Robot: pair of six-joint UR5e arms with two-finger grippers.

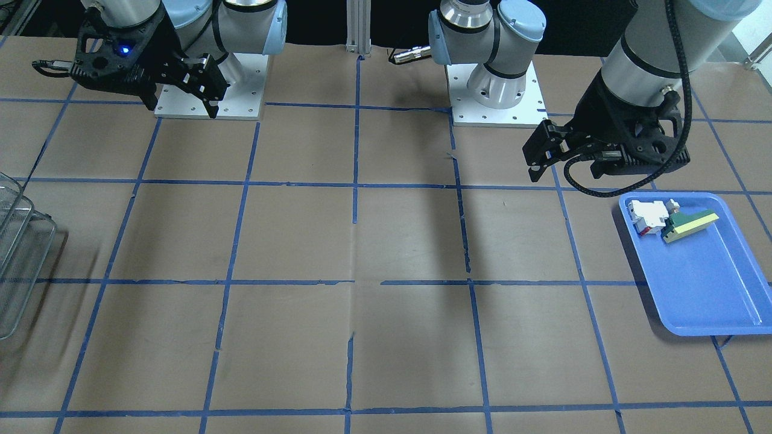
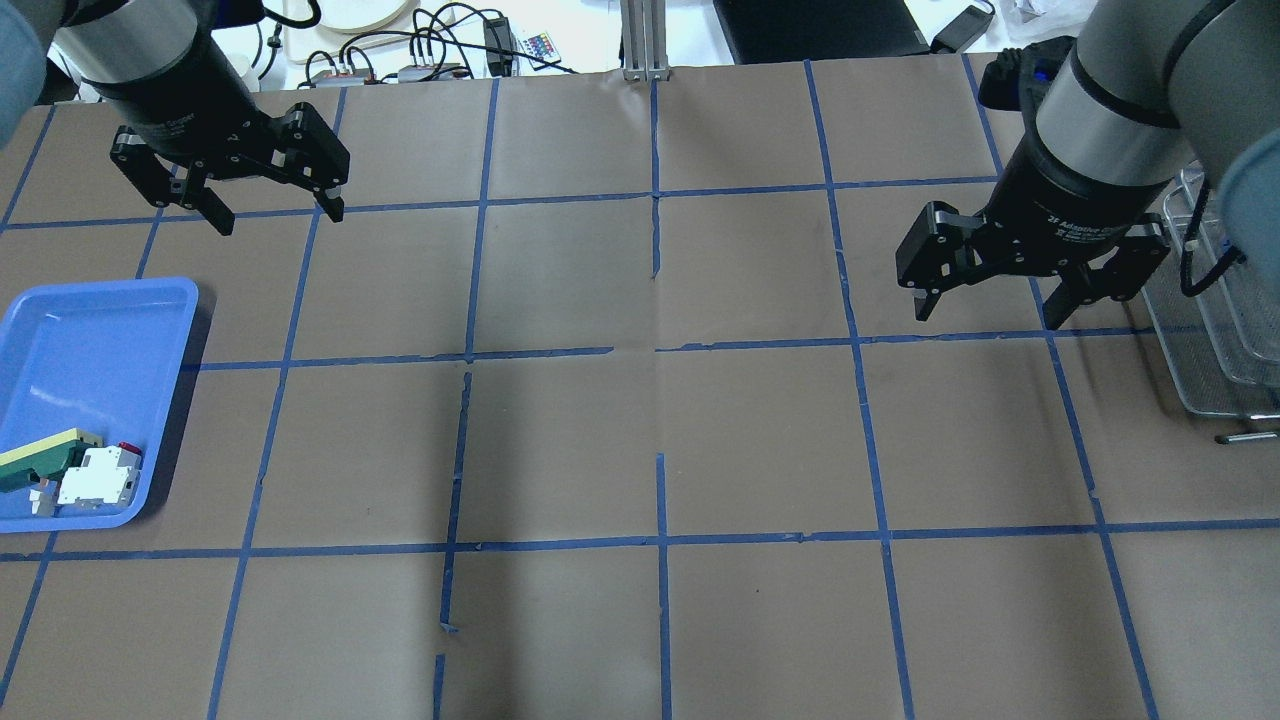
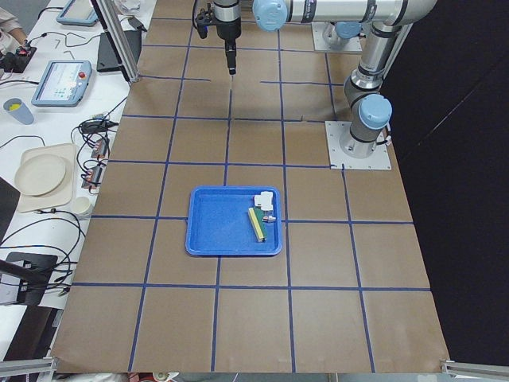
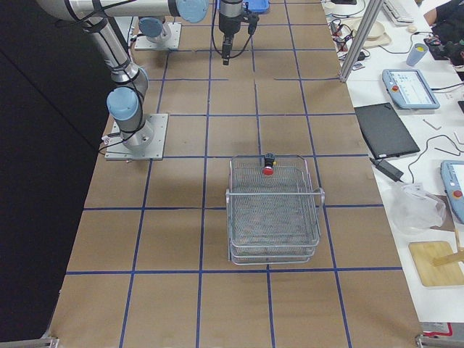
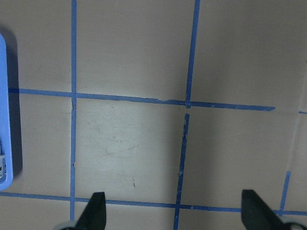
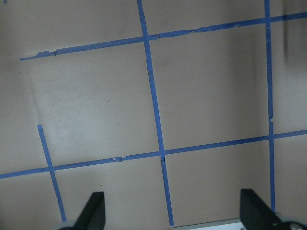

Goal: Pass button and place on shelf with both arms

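Note:
The red-capped button [image 4: 268, 170] lies on the top tier of the wire shelf [image 4: 316, 217], at its far end. The shelf also shows at the edge of the overhead view [image 2: 1205, 345] and of the front view [image 1: 21, 247]; the button is hidden there. My left gripper [image 2: 281, 218] is open and empty, raised above the table to the right of the blue tray; it also shows in the front view [image 1: 564, 170] and the left wrist view [image 5: 175, 211]. My right gripper [image 2: 988, 314] is open and empty, raised just beside the shelf; it also shows in the front view [image 1: 181, 108] and the right wrist view [image 6: 172, 213].
A blue plastic tray [image 2: 100, 340] lies on my left and holds a white-and-red switch block [image 2: 98, 477] and a green-and-yellow flat piece [image 2: 40, 455]. The table is brown paper with a blue tape grid. Operators' desks with devices line its far side.

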